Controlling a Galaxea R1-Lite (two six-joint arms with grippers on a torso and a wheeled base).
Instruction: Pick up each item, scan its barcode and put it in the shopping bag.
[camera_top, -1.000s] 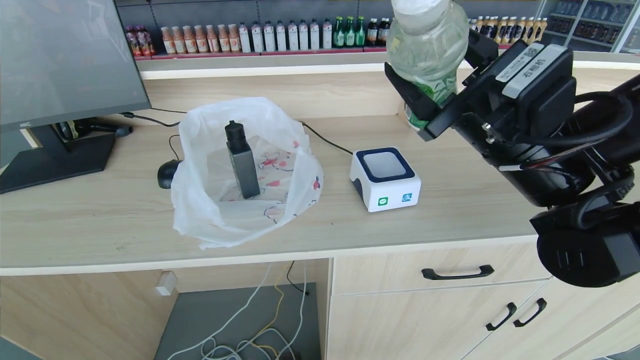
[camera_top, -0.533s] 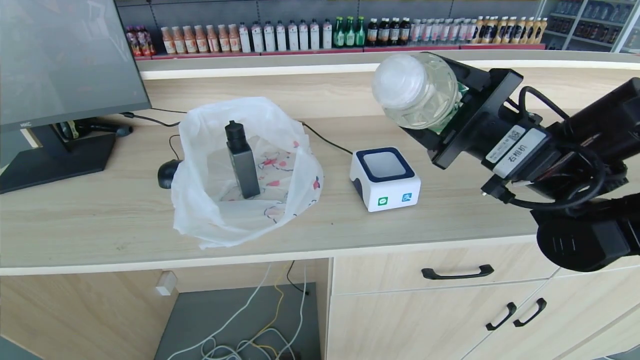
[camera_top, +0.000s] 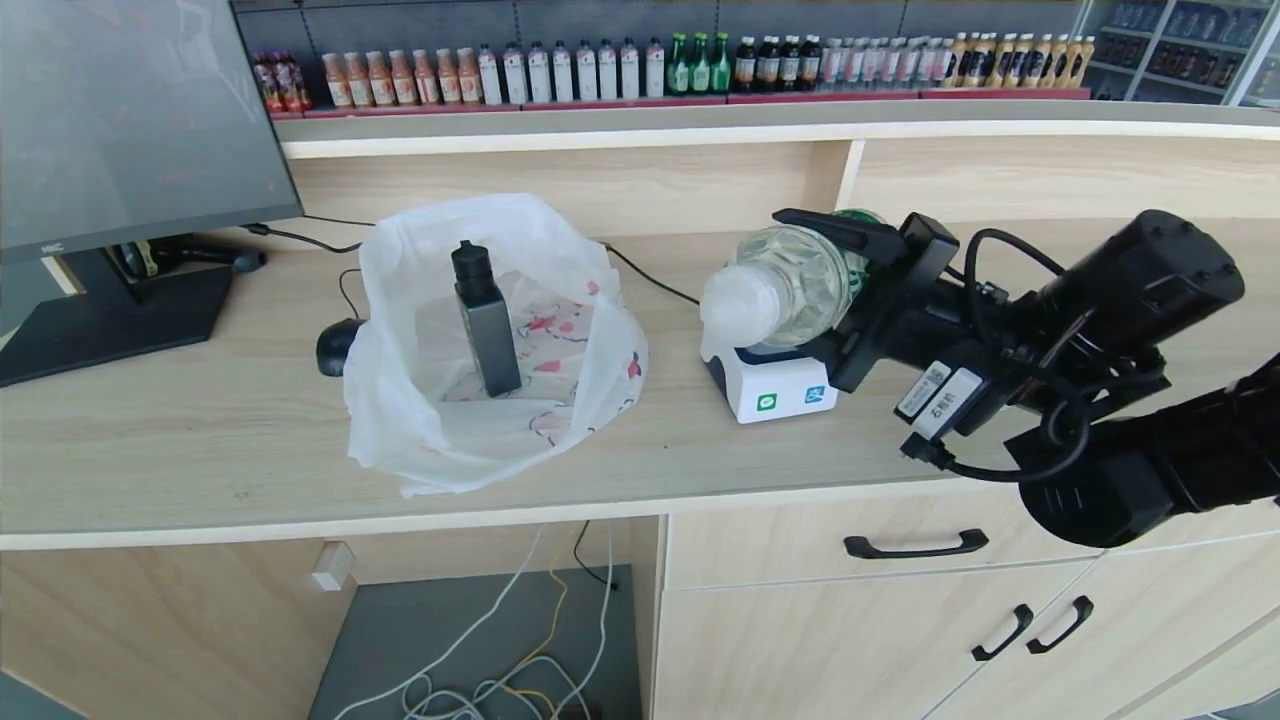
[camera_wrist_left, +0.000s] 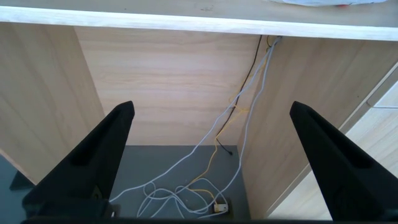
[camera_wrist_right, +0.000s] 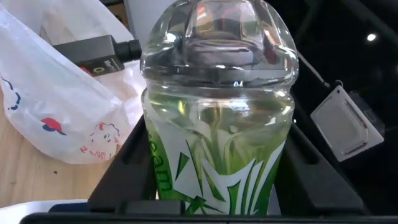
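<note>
My right gripper (camera_top: 835, 290) is shut on a clear bottle (camera_top: 775, 290) with a white cap and green label, held on its side just above the white barcode scanner (camera_top: 765, 385), cap pointing toward the bag. In the right wrist view the bottle (camera_wrist_right: 217, 118) sits between the black fingers (camera_wrist_right: 121, 168). The white shopping bag (camera_top: 480, 340) stands open on the counter left of the scanner, with a dark grey bottle (camera_top: 485, 320) upright inside it; that dark bottle (camera_wrist_right: 93, 53) and the bag (camera_wrist_right: 56, 106) appear beyond the clear one. My left gripper (camera_wrist_left: 211, 162) is open in front of the counter edge, holding nothing.
A monitor (camera_top: 130, 120) on a black stand fills the counter's back left, with a black mouse (camera_top: 335, 345) and cables beside the bag. A raised wooden ledge (camera_top: 700, 140) runs behind. Drawers with black handles (camera_top: 915, 545) sit under the counter, loose cables (camera_wrist_left: 211, 168) in the open bay.
My right arm has swung down and left with the bottle, tipping it from upright and high to lying on its side just above the scanner. The bag and dark bottle have not moved.
</note>
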